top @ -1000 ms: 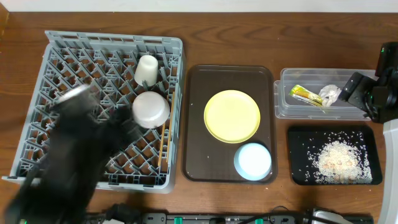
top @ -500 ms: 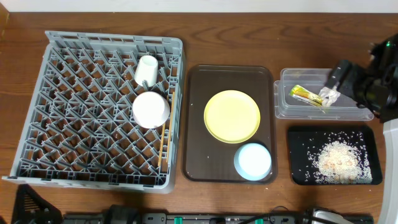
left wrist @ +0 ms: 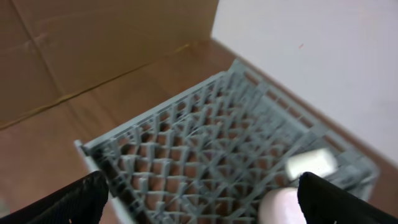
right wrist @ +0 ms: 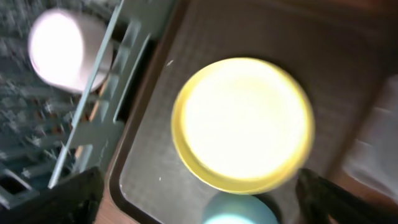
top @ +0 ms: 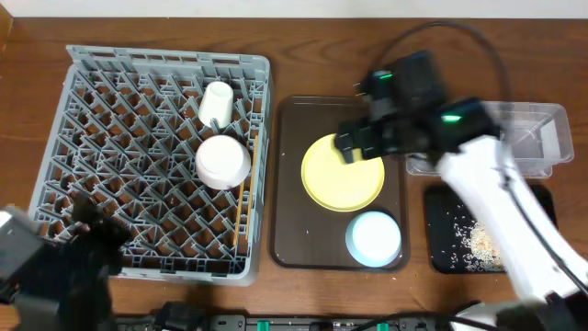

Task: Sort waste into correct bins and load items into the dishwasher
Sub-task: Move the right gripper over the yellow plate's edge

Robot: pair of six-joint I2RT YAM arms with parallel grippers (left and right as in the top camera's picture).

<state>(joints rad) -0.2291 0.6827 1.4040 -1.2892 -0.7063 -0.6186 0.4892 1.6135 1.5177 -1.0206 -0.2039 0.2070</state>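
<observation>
Our right jaws, spread wide and empty, have swung from the clear tub (top: 542, 138) at the counter's right edge to hang over the yellow plate (top: 342, 184) on the brown tray (top: 292, 184). Our left jaws, equally wide and empty, are back at the dish rack's (top: 165, 62) near left corner. We judge the waste sorted; the plate and light blue bowl (top: 373, 237) still need racking.

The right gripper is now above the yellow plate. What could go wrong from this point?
1. The plate lies flat on the tray; the open right gripper may slip off its low rim.
2. The blue bowl sits right beside the plate and could be knocked.
3. The rack already holds a white bowl near the tray; the plate might hit it.
</observation>
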